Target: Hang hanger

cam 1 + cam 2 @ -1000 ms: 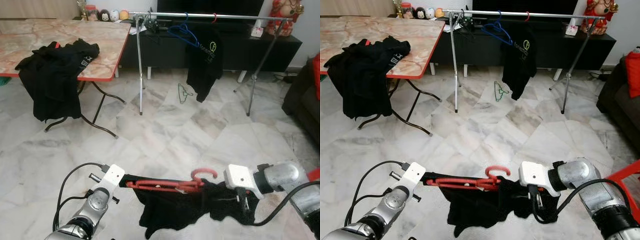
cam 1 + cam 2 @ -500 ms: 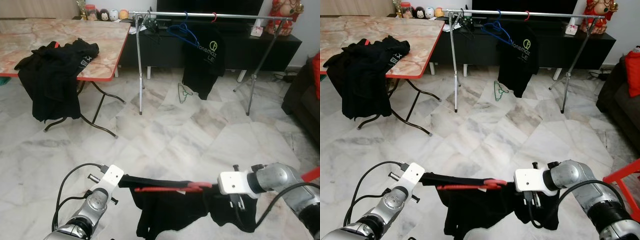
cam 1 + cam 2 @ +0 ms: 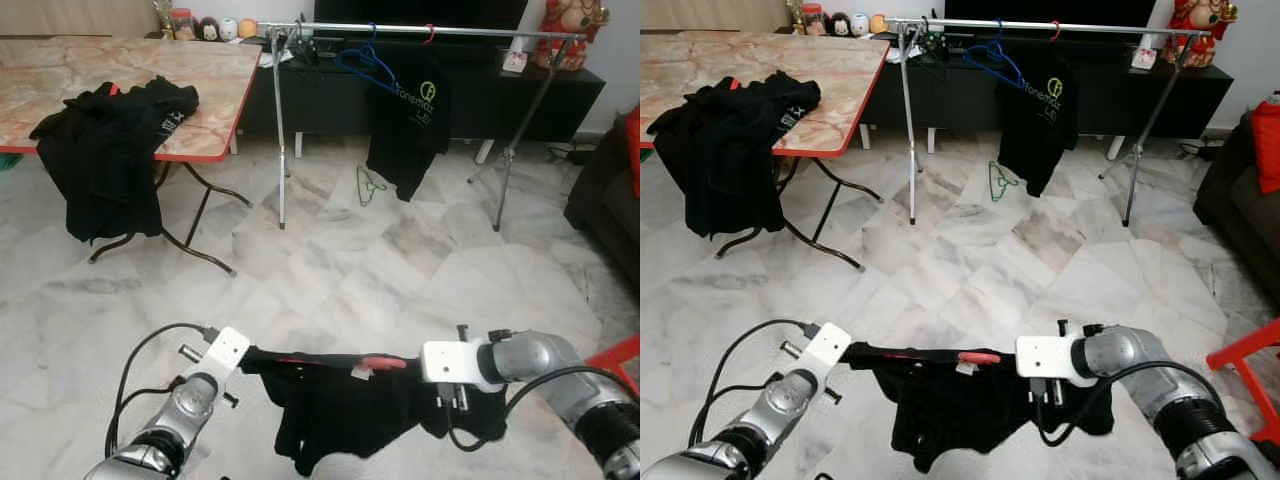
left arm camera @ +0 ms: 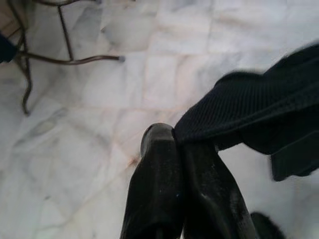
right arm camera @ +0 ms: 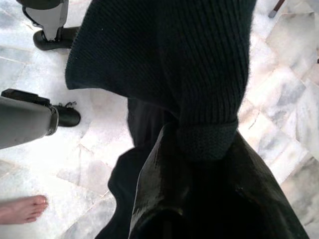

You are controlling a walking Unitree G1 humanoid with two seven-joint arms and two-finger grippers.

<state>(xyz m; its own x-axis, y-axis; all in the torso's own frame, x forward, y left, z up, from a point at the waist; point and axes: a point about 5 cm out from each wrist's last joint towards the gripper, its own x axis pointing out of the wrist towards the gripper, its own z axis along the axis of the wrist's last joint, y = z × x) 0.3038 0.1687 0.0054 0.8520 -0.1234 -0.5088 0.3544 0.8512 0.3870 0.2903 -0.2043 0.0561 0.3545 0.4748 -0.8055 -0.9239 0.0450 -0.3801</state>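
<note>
Red hanger (image 3: 340,361) — between both pincers

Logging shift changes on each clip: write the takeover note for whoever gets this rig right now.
Left end effector: shut on the black garment, at one shoulder.
Right end effector: shut on the same garment's other side.
The garment is stretched between both arms low over the marble floor, with the red hanger lying along its top edge, apparently inside the neck.
The clothes rail stands across the room, already carrying one black shirt and a blue hanger.
Done: garment on hanger, it seems.
Left: walk to the rail and hook it on.
</note>
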